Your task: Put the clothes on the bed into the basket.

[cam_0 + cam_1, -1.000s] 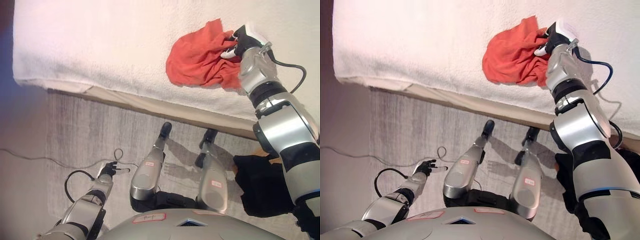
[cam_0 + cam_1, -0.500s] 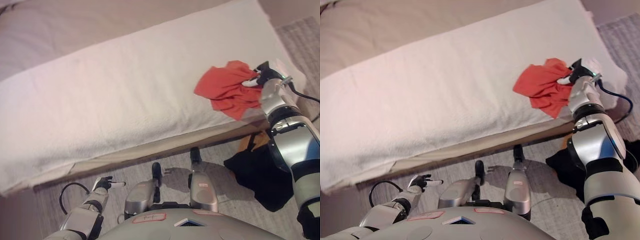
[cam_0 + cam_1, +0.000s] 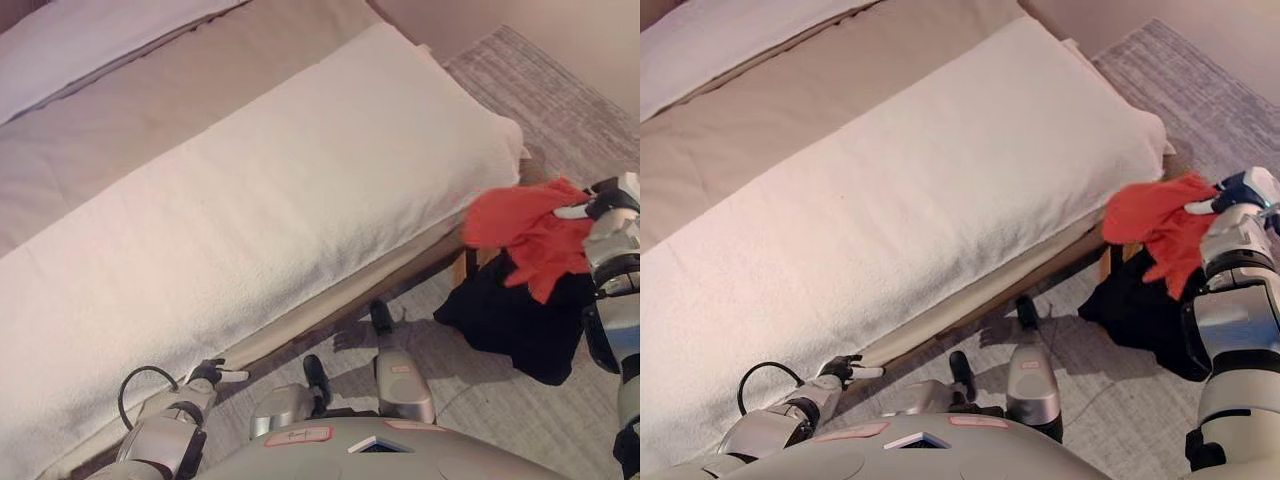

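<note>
An orange-red garment point(image 3: 528, 232) hangs in the air off the bed's right end, held by my right hand point(image 3: 606, 199), whose fingers are curled round its right edge. It dangles just above a basket point(image 3: 470, 263) that is mostly hidden under a black garment point(image 3: 510, 318) on the floor; only a strip of the basket's orange-brown side shows. The bed point(image 3: 250, 200) carries a white towel-like cover and no loose clothes in view. My left hand point(image 3: 210, 375) hangs low by the bed's front edge, fingers relaxed and holding nothing.
A grey rug point(image 3: 560, 100) covers the floor right of the bed. A pale sheet or blanket lies at the bed's far left. The bed's wooden frame edge point(image 3: 400, 270) runs close to the basket.
The camera has swung round. My right hand has lifted the orange-red garment off the bed and carried it right, past the bed's end to above the black garment and basket. The left hand stays idle.
</note>
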You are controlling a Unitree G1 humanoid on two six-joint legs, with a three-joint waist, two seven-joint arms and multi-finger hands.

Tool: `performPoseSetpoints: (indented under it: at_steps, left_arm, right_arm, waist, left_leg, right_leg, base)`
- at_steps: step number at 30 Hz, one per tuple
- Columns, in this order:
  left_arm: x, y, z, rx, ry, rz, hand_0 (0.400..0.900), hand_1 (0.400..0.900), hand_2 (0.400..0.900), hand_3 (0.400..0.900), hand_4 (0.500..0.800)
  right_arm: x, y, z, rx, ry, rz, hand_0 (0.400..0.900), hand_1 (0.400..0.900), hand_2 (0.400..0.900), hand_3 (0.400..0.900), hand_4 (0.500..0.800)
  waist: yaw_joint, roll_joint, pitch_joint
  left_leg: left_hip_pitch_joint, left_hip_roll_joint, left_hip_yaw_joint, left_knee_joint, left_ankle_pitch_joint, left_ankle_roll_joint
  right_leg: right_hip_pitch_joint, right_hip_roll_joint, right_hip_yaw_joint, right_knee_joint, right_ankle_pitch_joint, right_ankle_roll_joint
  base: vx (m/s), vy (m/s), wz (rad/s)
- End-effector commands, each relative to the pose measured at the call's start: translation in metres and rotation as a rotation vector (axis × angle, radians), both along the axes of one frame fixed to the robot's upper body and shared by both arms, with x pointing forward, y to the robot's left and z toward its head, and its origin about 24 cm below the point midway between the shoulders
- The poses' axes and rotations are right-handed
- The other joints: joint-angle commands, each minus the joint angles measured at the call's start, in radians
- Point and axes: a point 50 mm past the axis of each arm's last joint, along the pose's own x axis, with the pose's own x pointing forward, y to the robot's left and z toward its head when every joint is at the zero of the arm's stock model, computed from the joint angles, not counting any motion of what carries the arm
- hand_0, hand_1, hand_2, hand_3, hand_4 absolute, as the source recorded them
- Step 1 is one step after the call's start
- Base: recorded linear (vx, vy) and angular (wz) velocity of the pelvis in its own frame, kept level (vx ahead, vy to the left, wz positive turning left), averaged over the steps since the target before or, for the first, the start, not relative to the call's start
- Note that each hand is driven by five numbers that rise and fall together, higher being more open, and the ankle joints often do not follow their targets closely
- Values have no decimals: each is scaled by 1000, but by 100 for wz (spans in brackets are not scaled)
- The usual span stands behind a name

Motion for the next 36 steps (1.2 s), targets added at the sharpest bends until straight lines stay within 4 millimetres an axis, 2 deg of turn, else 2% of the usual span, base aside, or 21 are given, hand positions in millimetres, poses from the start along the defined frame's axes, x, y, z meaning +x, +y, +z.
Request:
performPoseSetpoints:
  at_steps: [1,7,14,21,22,23,36]
  left_arm:
    - [-25,36,7,125,124,-34,900,900,900,900,800]
    - [-34,34,4,118,152,-43,900,900,900,900,800]
    - [-31,27,2,107,153,-68,900,900,900,900,800]
    - [-42,20,-2,87,180,-78,900,900,900,900,800]
    - [-43,19,-2,83,182,-75,900,900,900,900,800]
    - [-44,18,-3,81,183,-76,900,900,900,900,800]
    - [-43,3,-7,54,187,-102,900,900,900,900,800]
  right_arm:
    - [-11,-35,56,-125,-111,-100,400,400,400,400,500]
    - [-42,-62,63,-129,-111,-219,400,400,400,400,500]
    - [-79,-88,70,-145,-87,-339,400,400,400,400,500]
    - [-79,-92,87,-177,-125,-333,400,400,400,400,500]
    - [-78,-91,88,-181,-130,-326,625,625,625,625,635]
    - [-78,-91,87,-184,-131,-325,900,900,900,900,800]
    - [-91,-93,61,-103,-117,-364,900,900,900,900,800]
  waist:
    - [-12,8,-27]
    - [-24,32,-31]
    - [-32,84,-31]
    - [-34,129,-25]
    - [-34,133,-24]
    - [-34,135,-23]
    - [-16,125,-18]
  left_leg:
    - [-6,6,-45,6,-31,-12]
    - [-7,11,-38,6,-28,-19]
    - [-21,12,-60,6,-14,-31]
    - [-29,4,-79,9,-4,-33]
    - [-30,4,-81,9,-4,-34]
    - [-30,4,-82,10,-3,-34]
    - [-35,2,-103,8,1,-33]
  right_leg:
    - [-22,-35,-1,111,-31,74]
    - [-17,-31,5,100,-34,65]
    - [-5,-43,-20,93,-48,54]
    - [2,-50,-30,102,-62,46]
    - [5,-52,-31,101,-63,45]
    - [7,-53,-34,100,-64,44]
    - [38,-63,-60,75,-61,40]
  base:
    - [5,-13,-12]
    - [17,-30,-7]
    - [9,-32,11]
    - [12,-21,6]
    - [21,-23,8]
    - [15,-27,11]
    - [14,-19,7]
